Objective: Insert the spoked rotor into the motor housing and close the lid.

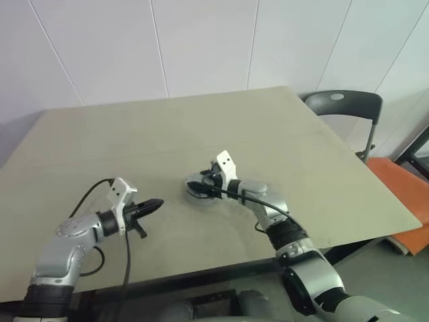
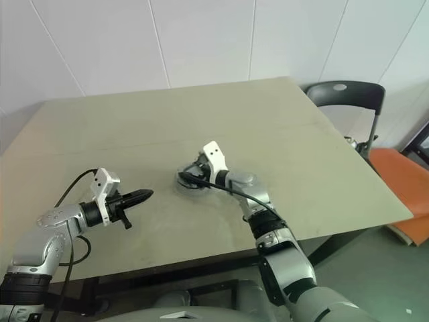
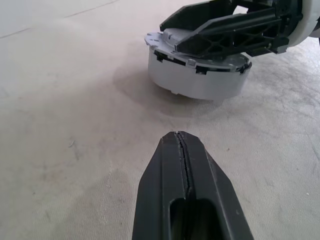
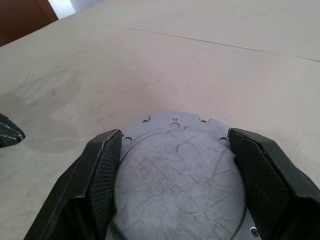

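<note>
Closest to the lens in the left wrist view, the left gripper (image 3: 184,150) rises from the bottom edge with its two black fingers pressed together on nothing, pointing across the bare beige table (image 1: 322,154) at the motor assembly. In the head views it hangs at lower left, well apart from the work.

Just right of centre in the left eye view, the right gripper (image 1: 198,186) reaches in from the lower right and straddles the motor housing (image 3: 195,80), a pale grey round puck held tilted just above the tabletop. The right wrist view looks straight down its fingers (image 4: 102,170): they stand wide, one at each side of the lid (image 4: 180,170), a scratched grey disc with small holes and a notched edge that lies flat on top of the housing. The pads grip the rim. The spoked rotor is presumably already inside, under the lid.

The step in hand appears to be setting down the closed motor, with the task near its end. Doing it well likely means levelling the puck and resting it on the table before letting go, since a tilted puck could land on its edge.
</note>
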Motion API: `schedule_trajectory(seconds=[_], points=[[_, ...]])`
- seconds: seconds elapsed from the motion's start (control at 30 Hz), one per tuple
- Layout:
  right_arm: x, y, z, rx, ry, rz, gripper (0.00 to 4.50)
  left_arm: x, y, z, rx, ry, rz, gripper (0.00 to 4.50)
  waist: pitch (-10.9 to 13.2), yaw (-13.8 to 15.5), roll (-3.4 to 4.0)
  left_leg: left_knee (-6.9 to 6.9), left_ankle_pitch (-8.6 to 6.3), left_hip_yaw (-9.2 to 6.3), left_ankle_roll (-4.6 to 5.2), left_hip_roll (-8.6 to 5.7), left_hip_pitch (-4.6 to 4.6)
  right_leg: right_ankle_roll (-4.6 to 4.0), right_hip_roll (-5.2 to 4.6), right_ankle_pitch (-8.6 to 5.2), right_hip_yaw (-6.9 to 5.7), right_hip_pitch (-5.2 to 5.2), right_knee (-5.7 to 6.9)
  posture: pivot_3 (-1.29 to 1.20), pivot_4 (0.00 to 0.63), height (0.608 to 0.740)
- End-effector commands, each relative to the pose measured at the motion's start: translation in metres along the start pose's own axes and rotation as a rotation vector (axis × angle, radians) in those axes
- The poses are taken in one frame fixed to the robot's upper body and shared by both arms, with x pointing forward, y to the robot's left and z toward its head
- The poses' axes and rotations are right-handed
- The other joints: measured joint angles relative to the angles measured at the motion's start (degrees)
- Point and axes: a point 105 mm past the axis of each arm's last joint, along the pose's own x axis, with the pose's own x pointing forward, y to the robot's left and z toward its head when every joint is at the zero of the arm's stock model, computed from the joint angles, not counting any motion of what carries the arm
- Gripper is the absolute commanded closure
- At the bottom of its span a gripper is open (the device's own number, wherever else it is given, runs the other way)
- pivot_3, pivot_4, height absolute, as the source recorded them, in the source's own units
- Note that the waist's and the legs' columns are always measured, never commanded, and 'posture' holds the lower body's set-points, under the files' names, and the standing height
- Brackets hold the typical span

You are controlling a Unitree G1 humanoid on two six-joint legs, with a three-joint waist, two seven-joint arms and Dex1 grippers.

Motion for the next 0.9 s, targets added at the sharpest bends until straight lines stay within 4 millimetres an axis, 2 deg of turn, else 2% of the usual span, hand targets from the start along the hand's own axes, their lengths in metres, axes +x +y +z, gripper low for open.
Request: schedule_trajectory(seconds=[0.03, 0.3, 0.67, 0.9], points=[[-0.001, -0.005, 0.013, -0.023, -0.037, -0.025, 1.43, -0.001, 0.001, 0.008, 0.036, -0.021, 0.002, 4.50, 0.00, -0.04, 0.00, 0.01, 0.00, 0.01, 0.00, 0.00, 0.00, 0.00, 0.00, 0.00, 0.00, 0.00, 0.00, 0.00, 0.000, 0.740], [-0.002, 0.008, -0.007, -0.086, 0.071, 0.060, 1.43, -0.001, 0.000, 0.008, 0.035, -0.020, -0.002, 4.50, -0.01, -0.08, -0.01, 0.01, 0.00, 0.02, 0.01, 0.00, 0.02, 0.00, 0.01, 0.00, 0.00, 0.02, 0.01, 0.00, 0.000, 0.740], [-0.003, 0.008, -0.008, -0.116, 0.091, 0.072, 1.43, -0.002, -0.004, 0.008, 0.032, -0.028, -0.021, 4.50, -0.02, -0.08, -0.03, 0.01, 0.00, 0.02, 0.01, 0.00, 0.03, 0.00, 0.02, 0.00, 0.01, 0.02, 0.02, 0.00, 0.000, 0.740], [-0.005, 0.006, -0.016, -0.126, 0.126, 0.065, 1.43, -0.003, -0.004, 0.008, 0.032, -0.029, -0.024, 4.50, -0.03, -0.06, -0.04, 0.03, 0.00, 0.02, 0.00, 0.00, 0.04, 0.00, 0.02, 0.00, 0.01, 0.03, 0.05, 0.00, 0.000, 0.740]])
